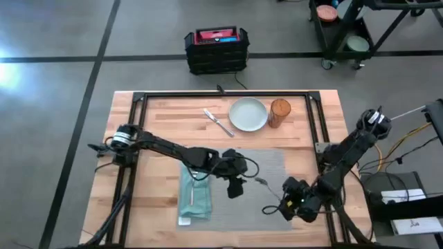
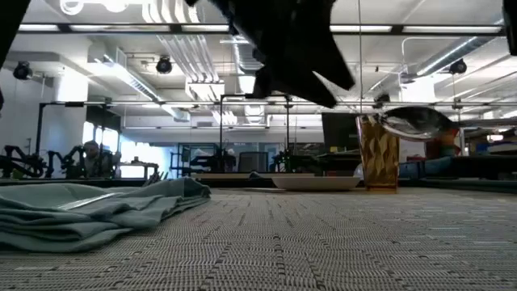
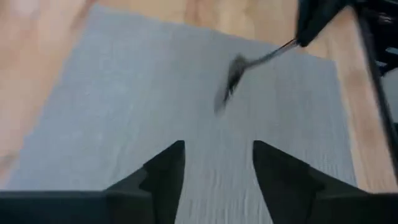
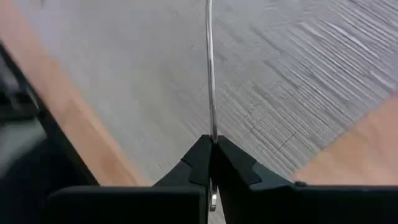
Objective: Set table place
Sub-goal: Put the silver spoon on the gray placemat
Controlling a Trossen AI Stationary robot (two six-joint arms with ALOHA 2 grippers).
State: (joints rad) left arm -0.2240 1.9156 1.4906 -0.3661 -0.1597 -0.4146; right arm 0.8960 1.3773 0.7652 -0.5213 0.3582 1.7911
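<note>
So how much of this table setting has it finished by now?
Partly done. The placemat is laid and the teal napkin lies on its left part, with what looks like a utensil on it. In hand: the right gripper holds the spoon above the mat; the left gripper is open and empty. Left: plate, amber glass and the cutlery beside the plate sit off the mat.

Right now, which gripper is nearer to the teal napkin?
Left. The left gripper hovers just beside the napkin; the right gripper, holding the spoon, is across the placemat.
</note>
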